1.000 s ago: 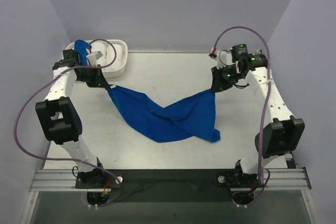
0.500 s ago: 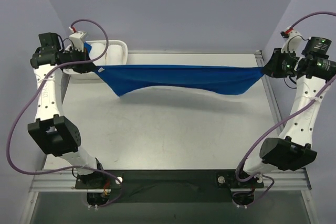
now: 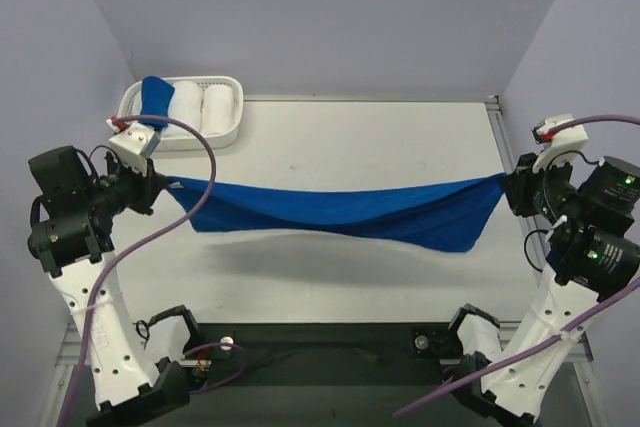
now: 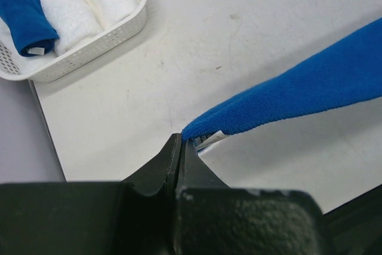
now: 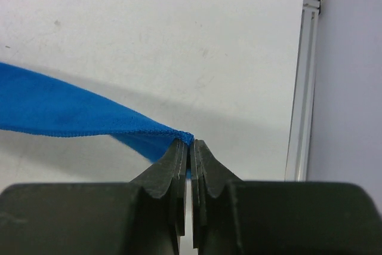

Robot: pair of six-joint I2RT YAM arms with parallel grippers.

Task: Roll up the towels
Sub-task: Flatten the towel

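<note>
The towel [image 3: 330, 209] is hanging stretched above the bench [image 3: 330, 142], its long axis running left edge to right edge, left jaws and right jaws each pinching one end

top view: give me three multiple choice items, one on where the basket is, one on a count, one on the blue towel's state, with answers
1. Where does the basket stand?
A) far left corner of the table
B) near right corner
C) table centre

2. How many white rolls lie in it?
A) one
B) two
C) four

3. The long blue towel is:
A) rolled up
B) crumpled in a heap
C) stretched between the left gripper and right gripper

Answers:
1 A, it sits at the far left corner.
2 B, two white rolls lie side by side next to a rolled blue towel.
3 C, each gripper pinches one end, jaws shut.
</note>
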